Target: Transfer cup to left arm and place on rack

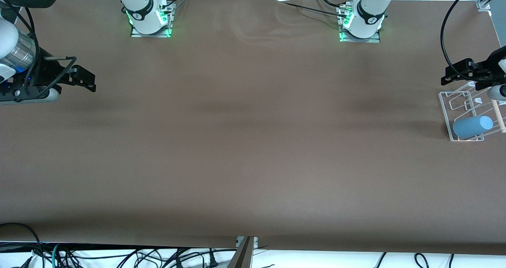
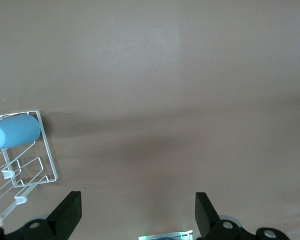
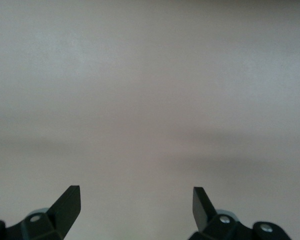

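Writing: none readable on the cup, the rack or the arms; the dark marks on the base collars are too small to make out.
Cup (image 1: 472, 127): light-blue tumbler lying on its side in the rack (image 1: 446, 110), at the rack's corner nearest the front camera, closed bottom pointing toward the middle of the tabletop (image 1: 253, 141). In the left wrist view the cup (image 2: 12, 131) is cut by the frame edge, so its mouth does not show there.
Rack: white wire with white pegs and a light wooden dowel (image 1: 499, 116), standing at the tabletop's edge on the left arm's end; partly cut off in the front view, and the rack (image 2: 49, 160) is only partly seen from the left wrist.
Left end effector (image 1: 448, 76): up over the rack's edge farthest from the front camera, its arm mostly out of the frame. Fingers spread wide, holding nothing, touching nothing; the left wrist view shows both black fingers (image 2: 70, 212) with bare tabletop between them.
Right end effector (image 1: 91, 81): over the tabletop's edge at the right arm's end, arm waiting. Fingers (image 3: 67, 205) spread wide, empty; only tabletop under them.
Hidden: the upper links of both arms.
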`<state>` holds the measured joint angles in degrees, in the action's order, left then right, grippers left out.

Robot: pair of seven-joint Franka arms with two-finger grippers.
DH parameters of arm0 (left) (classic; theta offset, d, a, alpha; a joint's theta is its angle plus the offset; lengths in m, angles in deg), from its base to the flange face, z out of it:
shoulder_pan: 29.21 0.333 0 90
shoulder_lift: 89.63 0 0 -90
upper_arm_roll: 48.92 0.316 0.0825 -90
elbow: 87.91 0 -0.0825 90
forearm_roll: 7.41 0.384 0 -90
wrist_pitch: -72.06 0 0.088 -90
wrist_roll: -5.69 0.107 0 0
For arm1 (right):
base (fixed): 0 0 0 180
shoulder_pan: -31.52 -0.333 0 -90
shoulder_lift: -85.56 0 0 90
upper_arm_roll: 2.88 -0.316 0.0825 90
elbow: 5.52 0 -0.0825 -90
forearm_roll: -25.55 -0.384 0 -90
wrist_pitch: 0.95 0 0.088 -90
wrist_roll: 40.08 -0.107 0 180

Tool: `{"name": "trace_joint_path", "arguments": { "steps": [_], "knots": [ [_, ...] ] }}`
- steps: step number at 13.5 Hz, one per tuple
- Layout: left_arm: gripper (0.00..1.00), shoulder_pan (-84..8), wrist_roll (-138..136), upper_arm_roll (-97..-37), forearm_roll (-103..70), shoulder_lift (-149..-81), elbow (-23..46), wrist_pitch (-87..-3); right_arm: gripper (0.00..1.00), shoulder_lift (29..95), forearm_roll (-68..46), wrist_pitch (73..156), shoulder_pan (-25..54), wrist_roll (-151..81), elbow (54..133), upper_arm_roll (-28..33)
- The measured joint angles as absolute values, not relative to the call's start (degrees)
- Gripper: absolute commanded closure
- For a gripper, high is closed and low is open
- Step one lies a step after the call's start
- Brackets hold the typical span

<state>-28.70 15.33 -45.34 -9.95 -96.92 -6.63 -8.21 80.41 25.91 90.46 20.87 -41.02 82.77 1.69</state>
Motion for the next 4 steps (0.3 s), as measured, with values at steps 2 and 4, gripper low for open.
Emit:
{"name": "trace_joint_path", "arguments": {
  "steps": [2, 4],
  "knots": [
    [0.00, -29.29, 15.33, -45.35, -9.40, -96.92, -6.63, -8.21, 0.01, 80.39, 25.94, 90.59, 20.85, -41.02, 82.77, 1.60],
    [0.00, -30.21, 15.30, -45.37, -8.81, -96.92, -6.63, -8.21, 0.01, 80.38, 25.96, 90.63, 20.84, -41.02, 82.77, 1.60]
  ]
}}
